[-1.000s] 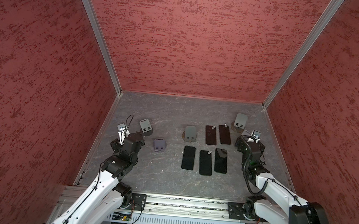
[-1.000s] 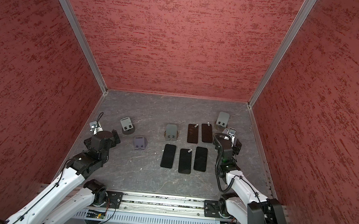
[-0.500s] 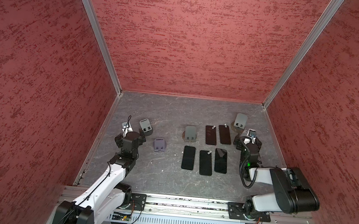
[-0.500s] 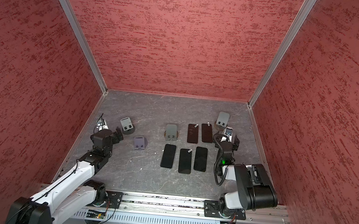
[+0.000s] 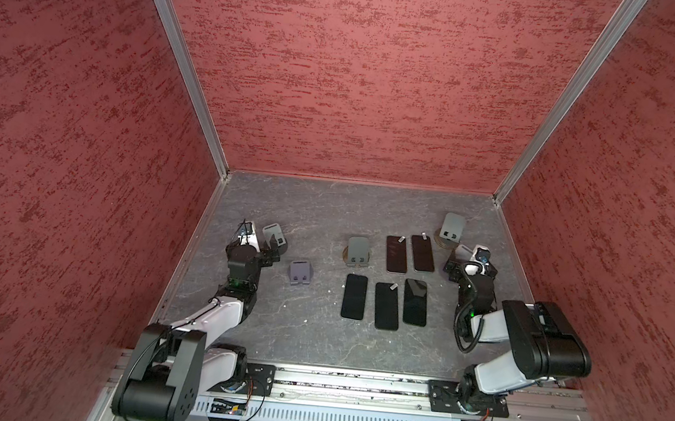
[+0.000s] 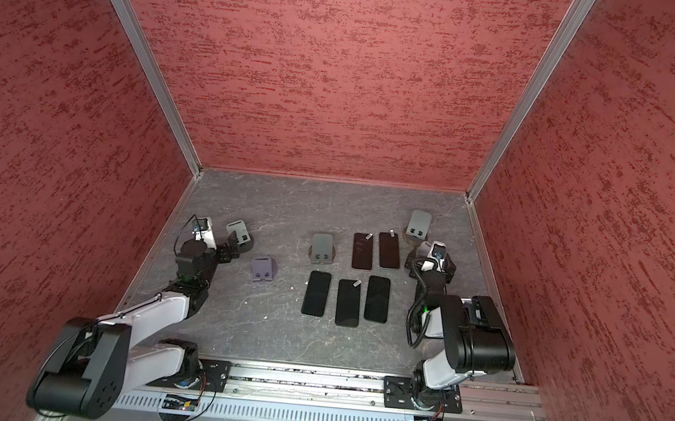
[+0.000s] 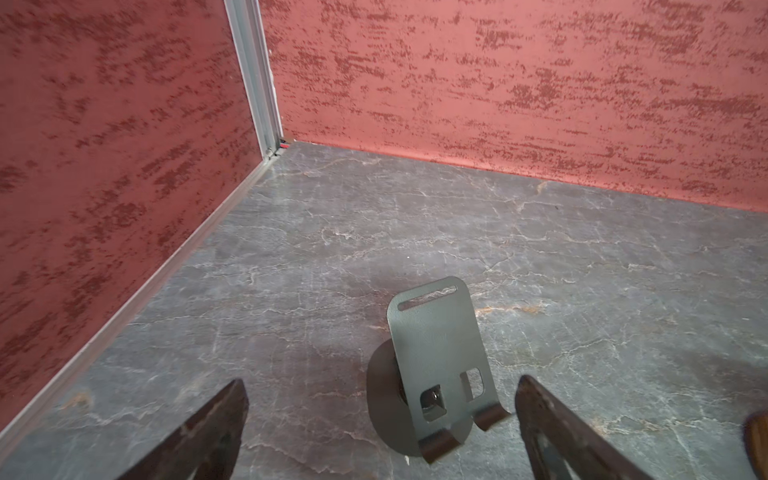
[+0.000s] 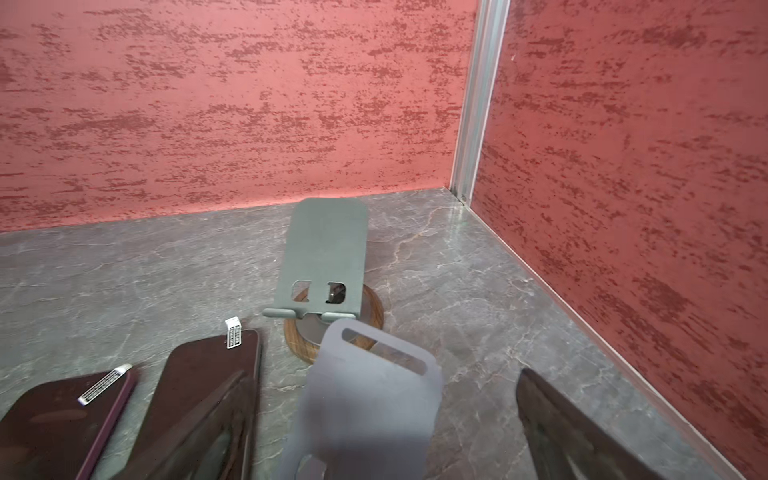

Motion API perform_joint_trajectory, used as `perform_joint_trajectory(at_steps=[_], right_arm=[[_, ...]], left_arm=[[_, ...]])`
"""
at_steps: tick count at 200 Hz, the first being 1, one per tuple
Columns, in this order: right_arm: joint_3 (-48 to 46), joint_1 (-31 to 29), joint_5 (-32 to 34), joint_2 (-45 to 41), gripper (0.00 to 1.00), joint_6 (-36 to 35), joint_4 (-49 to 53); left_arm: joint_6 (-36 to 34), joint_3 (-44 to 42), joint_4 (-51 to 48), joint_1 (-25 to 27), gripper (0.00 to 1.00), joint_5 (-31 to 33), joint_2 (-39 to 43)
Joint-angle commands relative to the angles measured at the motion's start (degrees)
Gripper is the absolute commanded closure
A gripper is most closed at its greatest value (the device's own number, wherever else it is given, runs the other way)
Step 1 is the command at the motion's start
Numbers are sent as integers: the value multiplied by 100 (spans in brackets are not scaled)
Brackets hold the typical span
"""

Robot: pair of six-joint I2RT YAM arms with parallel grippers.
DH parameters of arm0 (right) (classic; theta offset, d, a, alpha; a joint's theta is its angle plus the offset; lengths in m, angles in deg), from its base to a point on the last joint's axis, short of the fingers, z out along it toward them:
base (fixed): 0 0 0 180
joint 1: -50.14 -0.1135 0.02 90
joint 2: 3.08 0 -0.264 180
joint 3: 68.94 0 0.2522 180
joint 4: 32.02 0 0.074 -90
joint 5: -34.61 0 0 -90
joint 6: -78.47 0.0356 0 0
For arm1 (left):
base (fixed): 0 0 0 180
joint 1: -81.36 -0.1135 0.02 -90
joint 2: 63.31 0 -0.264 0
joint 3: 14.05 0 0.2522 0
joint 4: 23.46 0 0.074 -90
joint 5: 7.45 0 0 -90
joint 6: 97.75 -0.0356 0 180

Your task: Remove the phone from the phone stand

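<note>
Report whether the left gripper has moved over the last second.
Yes. In a top view the left gripper has shifted up and to the right, closing on the nearest grey phone stand, which has stayed put.

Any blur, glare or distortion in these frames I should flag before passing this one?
Right wrist view: the nearest stand is soft, out of focus, while the wood-based stand behind it is sharp; the phone screens mirror the red walls. Left wrist view: the grey stand is crisp. In both top views: sharp, evenly lit, the corner posts splay outward from wide-angle distortion.
</note>
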Motion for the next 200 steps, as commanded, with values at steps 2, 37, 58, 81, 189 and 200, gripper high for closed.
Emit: perform_joint_trajectory(at_steps=[2,37,58,81,189,200], right_arm=[[29,19,-142,-19,1,37,-260],[78,18,-98,12,1,35,-231],[200,27,-63,-4,1,62,19],[180,27,-63,13,1,60,-35],[179,29,-61,9,1,55,-33],[179,31,-62,9,1,52,-30]], left_arm=[[-147,102,830,-167,1,-405,-480],[-257,437,1429,-374,1,-871,-1537],[-250,517,1467,-453,1,-1057,-1827],[-180,482,1619,-454,1,-898,-1887],[-189,469,1677,-431,1,-849,-1903],[-189,469,1677,-428,1,-849,-1903]])
